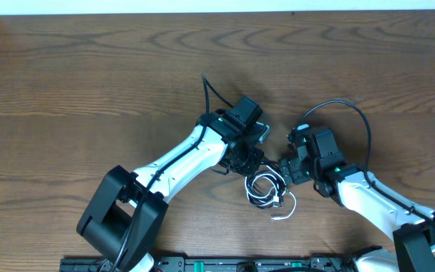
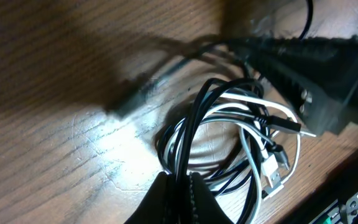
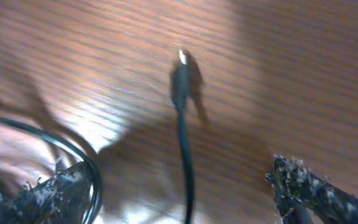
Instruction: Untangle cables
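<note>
Cables lie in a tangled coil toward the front of a wooden table point(image 1: 89, 75), with two robot arms reaching in from either side. The black cable point(image 2: 194, 124) and the white cable point(image 2: 248, 98) loop through each other several times, forming a rough ring that rests flat on the wood.

The left gripper point(image 2: 182, 185) has its fingers pressed together on black strands that rise out of the coil to meet the tips. Whether a white strand is caught there too cannot be told.

The right gripper point(image 3: 176, 169) is spread wide, one finger at each lower corner of its wrist view, and has hold of nothing. Between the fingers, on the table, a length of black cable runs away from the camera and ends in a small black plug point(image 3: 180, 74) with a bright metal tip. That view is blurred. More black loops curve past the finger on the left of the picture.

From overhead, both grippers sit just beside the coil, the left one at its upper left and the right one at its upper right. A white tail curls out of the coil's lower right toward the front edge of the table. In the left wrist view a white plug point(image 2: 273, 180) lies among the strands on the far right of the ring. A thicker arm cable point(image 1: 357, 113) arches above the right arm, well apart from the tangle.
</note>
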Action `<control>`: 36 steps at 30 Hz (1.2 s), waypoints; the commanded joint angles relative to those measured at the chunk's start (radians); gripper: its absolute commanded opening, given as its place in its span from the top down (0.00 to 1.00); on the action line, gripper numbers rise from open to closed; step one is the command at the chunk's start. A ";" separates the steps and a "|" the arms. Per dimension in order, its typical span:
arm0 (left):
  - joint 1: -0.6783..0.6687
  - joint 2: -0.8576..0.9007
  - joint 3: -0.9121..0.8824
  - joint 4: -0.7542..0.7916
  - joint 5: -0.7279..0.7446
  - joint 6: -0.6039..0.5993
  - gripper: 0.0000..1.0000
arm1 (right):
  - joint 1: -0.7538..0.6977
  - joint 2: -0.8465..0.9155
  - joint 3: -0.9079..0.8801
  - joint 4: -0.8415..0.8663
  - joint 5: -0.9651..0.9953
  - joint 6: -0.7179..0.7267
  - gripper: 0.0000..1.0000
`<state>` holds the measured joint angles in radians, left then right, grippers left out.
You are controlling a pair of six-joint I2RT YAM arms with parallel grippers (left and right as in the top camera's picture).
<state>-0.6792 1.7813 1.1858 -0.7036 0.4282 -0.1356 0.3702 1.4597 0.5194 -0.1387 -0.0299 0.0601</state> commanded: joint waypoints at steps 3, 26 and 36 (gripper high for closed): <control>-0.001 -0.004 -0.004 -0.040 -0.045 -0.007 0.93 | 0.003 0.033 -0.080 -0.047 0.190 0.060 0.14; 0.000 -0.004 -0.004 -0.054 -0.285 -0.181 0.90 | -0.212 0.033 -0.082 -0.137 0.236 0.347 0.11; -0.001 -0.004 -0.004 -0.053 -0.210 -0.180 0.47 | -0.212 0.033 -0.082 -0.130 0.225 0.347 0.11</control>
<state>-0.6792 1.7813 1.1858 -0.7521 0.1963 -0.3111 0.1711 1.4315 0.5045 -0.2237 0.1860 0.4061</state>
